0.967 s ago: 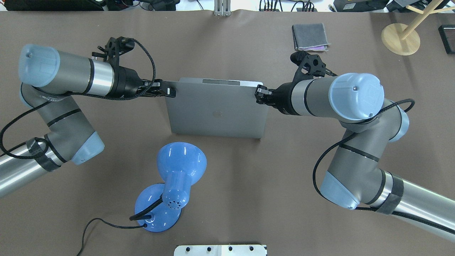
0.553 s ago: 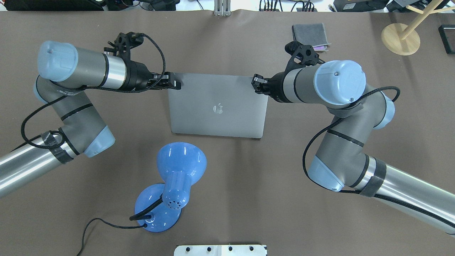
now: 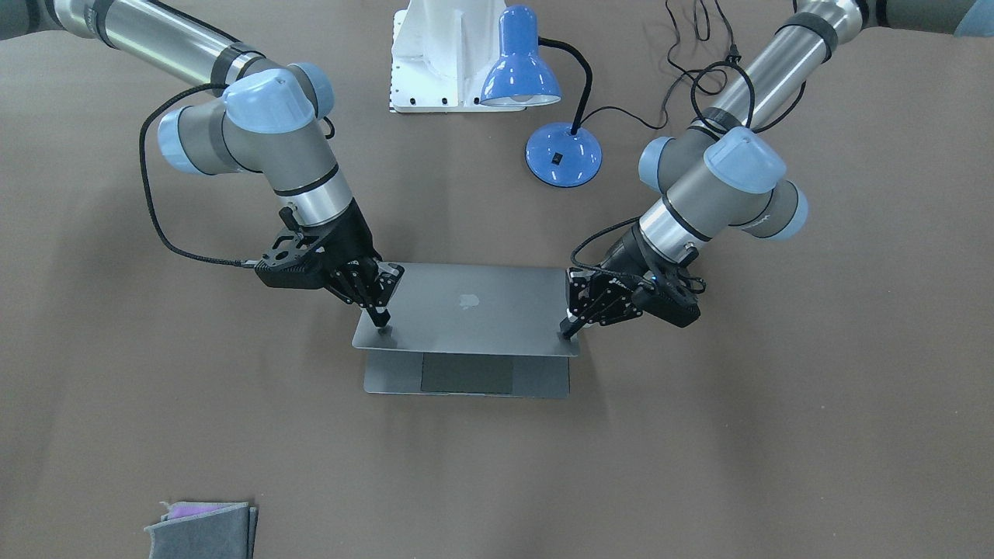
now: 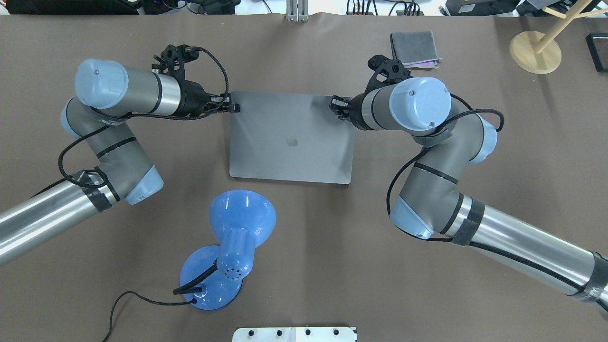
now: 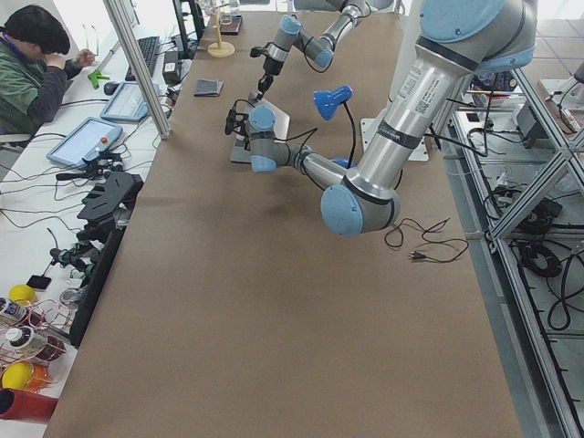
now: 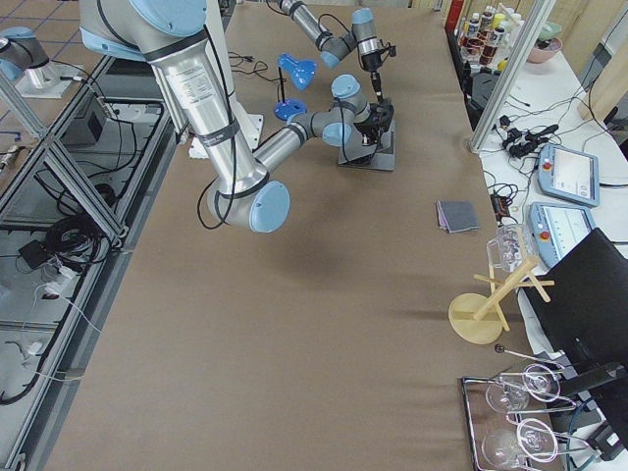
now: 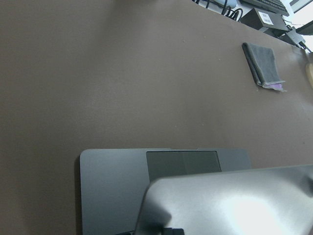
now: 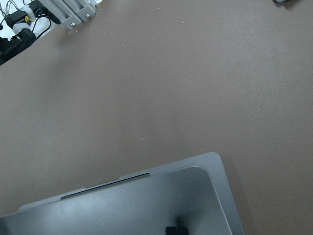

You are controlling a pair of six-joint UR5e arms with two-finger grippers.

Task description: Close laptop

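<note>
- Lying on the brown table (image 4: 304, 266) just beyond the blue lamp (image 4: 237, 223), on the lamp's far side from the robot, the laptop (image 4: 292, 142) has its lid (image 3: 466, 307) lowered to a shallow angle, not flat; the trackpad (image 3: 467, 376) shows under the lid's free edge.
- The left gripper (image 3: 569, 332), fingers pinched together, presses its tips on the lid's outer corner on the lamp's side.
- The right gripper (image 3: 382, 322), fingers likewise drawn together, touches the opposite outer corner, farther from the lamp.
- A folded grey cloth (image 4: 414, 48) lies well beyond the lamp, past the right gripper.
</note>
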